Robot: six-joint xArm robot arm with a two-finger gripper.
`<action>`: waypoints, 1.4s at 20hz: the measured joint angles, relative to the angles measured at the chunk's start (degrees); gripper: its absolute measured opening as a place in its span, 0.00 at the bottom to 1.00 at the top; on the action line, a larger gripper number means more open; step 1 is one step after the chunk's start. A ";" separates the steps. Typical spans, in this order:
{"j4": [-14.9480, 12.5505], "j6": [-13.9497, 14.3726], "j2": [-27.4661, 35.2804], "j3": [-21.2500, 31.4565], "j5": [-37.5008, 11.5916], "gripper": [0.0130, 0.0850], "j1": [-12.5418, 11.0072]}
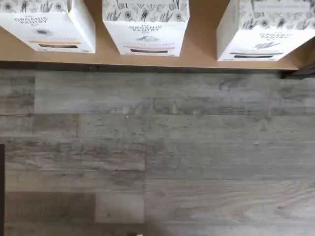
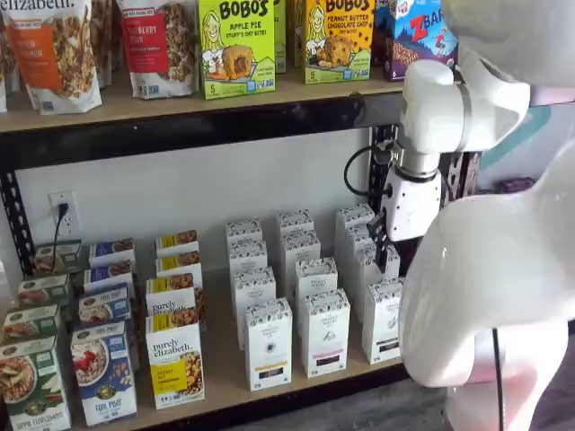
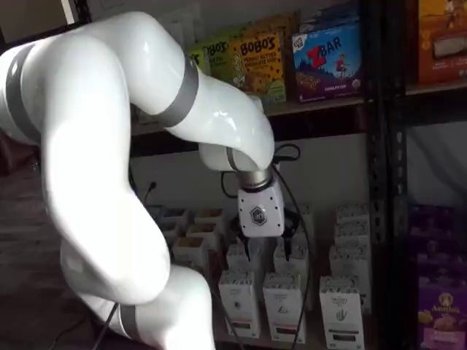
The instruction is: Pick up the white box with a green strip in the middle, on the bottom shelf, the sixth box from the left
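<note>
The glossy white robot arm point(image 2: 485, 269) fills the foreground in both shelf views, its white-bodied gripper with black fingers point(image 3: 252, 248) hanging above the rows of small white cardboard cartons; the fingers show too little to read a gap, yet they seem spread to their widest, and hold nothing. The wanted white box with a green strip point(image 2: 384, 321) stands upright at the front of the rightmost white row, at about four o'clock on the pale tan wooden bottom shelf point(image 2: 225, 382), its strip too small to confirm. It looks light, stiff and smooth, likely crushable if squeezed hard, so gripping its two narrow side walls near the top seems wisest.
</note>
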 joint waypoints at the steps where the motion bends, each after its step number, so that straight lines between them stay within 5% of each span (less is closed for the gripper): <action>1: 0.68 -0.57 1.41 -0.09 -1.34 1.00 -0.05; 16: 2.74 -1.16 28.10 -6.17 -21.28 1.00 1.72; 28: 1.96 -4.42 48.26 -22.39 -24.97 1.00 -2.17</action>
